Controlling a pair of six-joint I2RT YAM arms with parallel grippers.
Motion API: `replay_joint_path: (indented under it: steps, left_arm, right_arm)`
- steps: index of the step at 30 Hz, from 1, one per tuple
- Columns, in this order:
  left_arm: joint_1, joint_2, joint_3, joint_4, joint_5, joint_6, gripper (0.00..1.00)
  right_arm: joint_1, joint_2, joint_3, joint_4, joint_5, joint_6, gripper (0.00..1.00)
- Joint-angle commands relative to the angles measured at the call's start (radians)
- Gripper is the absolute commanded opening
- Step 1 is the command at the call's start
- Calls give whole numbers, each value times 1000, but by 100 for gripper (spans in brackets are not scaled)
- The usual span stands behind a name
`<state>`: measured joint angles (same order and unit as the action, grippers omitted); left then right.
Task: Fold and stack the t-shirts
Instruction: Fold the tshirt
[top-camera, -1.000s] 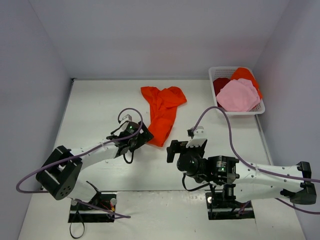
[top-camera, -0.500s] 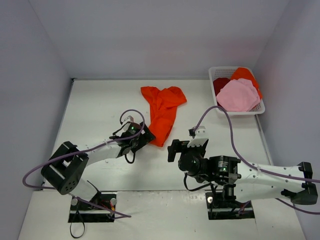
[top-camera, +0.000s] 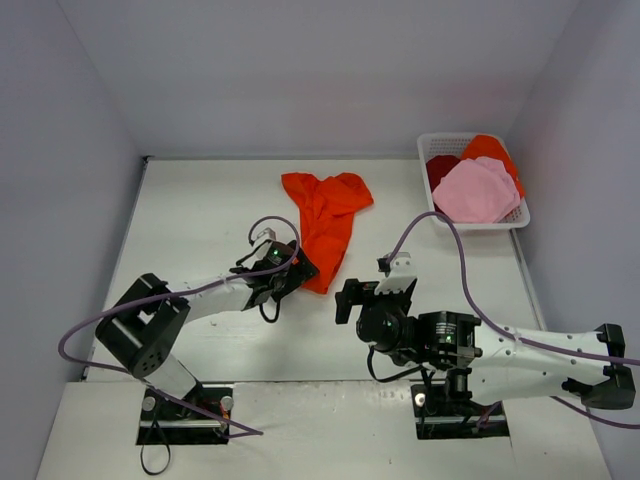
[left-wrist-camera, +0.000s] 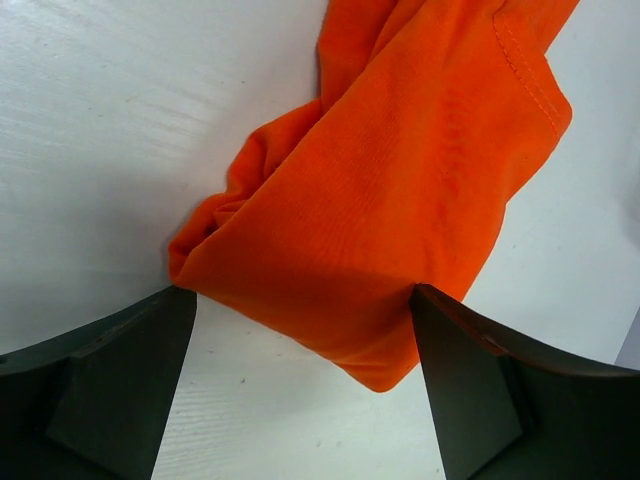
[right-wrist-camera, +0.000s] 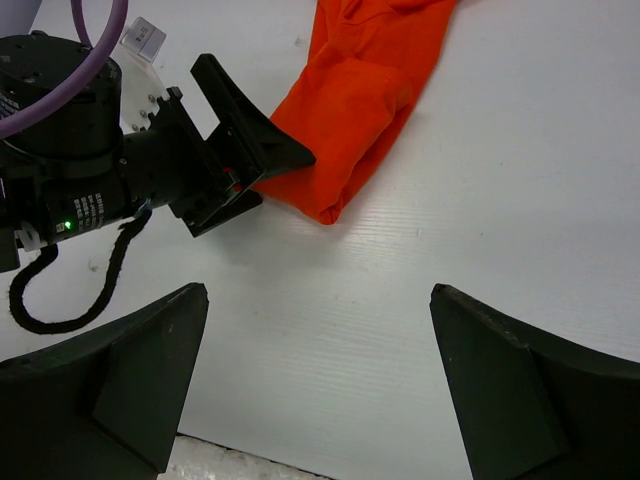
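A bright orange-red t-shirt (top-camera: 325, 222) lies crumpled in a long strip in the middle of the table. My left gripper (top-camera: 297, 271) is open at the strip's near end. In the left wrist view the shirt's lower corner (left-wrist-camera: 385, 260) lies between the spread fingers (left-wrist-camera: 120, 370), with bare table behind it. My right gripper (top-camera: 369, 287) is open over bare table, a little right of that end. The right wrist view shows the shirt (right-wrist-camera: 360, 95) and the left gripper (right-wrist-camera: 275, 175) ahead of the wide right gripper (right-wrist-camera: 318, 292). Pink (top-camera: 475, 190), dark red (top-camera: 440, 168) and orange (top-camera: 492, 150) t-shirts sit in the basket.
A white lattice basket (top-camera: 521, 216) stands at the far right corner against the wall. Grey walls close the table on three sides. A purple cable loops over each arm (top-camera: 445, 230).
My left gripper has slid right and slightly down, up to the near end of the orange-red shirt. The right arm has barely moved. The shirt lies as before.
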<state>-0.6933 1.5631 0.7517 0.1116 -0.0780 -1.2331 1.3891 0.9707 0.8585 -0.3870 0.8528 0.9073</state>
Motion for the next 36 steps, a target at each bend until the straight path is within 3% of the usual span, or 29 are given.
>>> replay_joint_path:
  steps: [1, 7, 9, 12, 21, 36]
  left_arm:
    - [-12, 14, 63, 42, -29, -9, 82]
    - [-18, 35, 74, 45, -37, -9, 70]
    - [-18, 34, 66, 51, -39, -8, 59]
    - [-18, 29, 60, 50, -42, -9, 51]
    - [-18, 22, 61, 53, -54, -5, 41]
    - [-18, 2, 118, 14, -52, 33, 6]
  right_arm:
    - [1, -10, 1, 8, 61, 16, 90]
    - [-1, -20, -9, 8, 60, 21, 90]
    - [1, -23, -12, 8, 60, 22, 90]
    - [-1, -27, -16, 8, 60, 25, 90]
    - [-1, -6, -27, 7, 52, 39, 90]
    - [-1, -18, -45, 7, 32, 50, 90]
